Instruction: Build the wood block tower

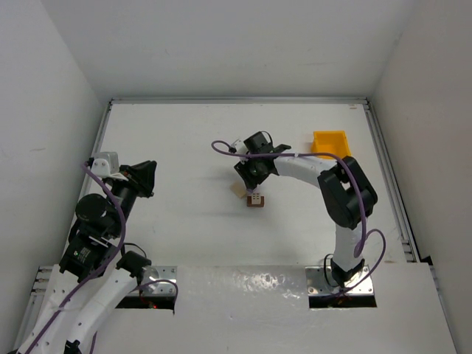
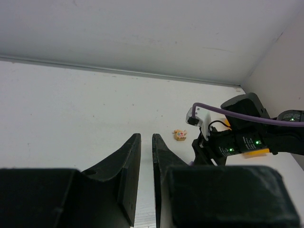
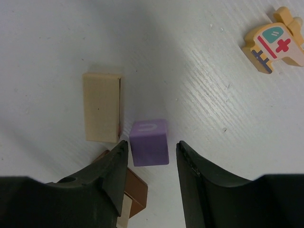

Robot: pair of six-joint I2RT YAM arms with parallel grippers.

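right pincer [image 3: 151, 145] stands apart, straddling the purple block [image 3: 149, 137] on the tabletop [image 3: 199, 95], a gap on either side. a tan slab [image 3: 101, 107] lies flat at ten o'clock, just beside; a dark brown block [image 3: 136, 190] sits at seven o'clock. the step looks like picking up purple. next calls for a square close, then a lift clear of its neighbours. left pincer [image 2: 146, 137] is all but together, holding nothing.

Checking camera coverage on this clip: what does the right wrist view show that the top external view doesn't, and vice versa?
Only right wrist: the U mark on the purple block, and a painted animal-shaped piece. Only top external: the yellow bin and the left gripper. Both: the right gripper, open over the blocks, the light tan block and the dark brown block.
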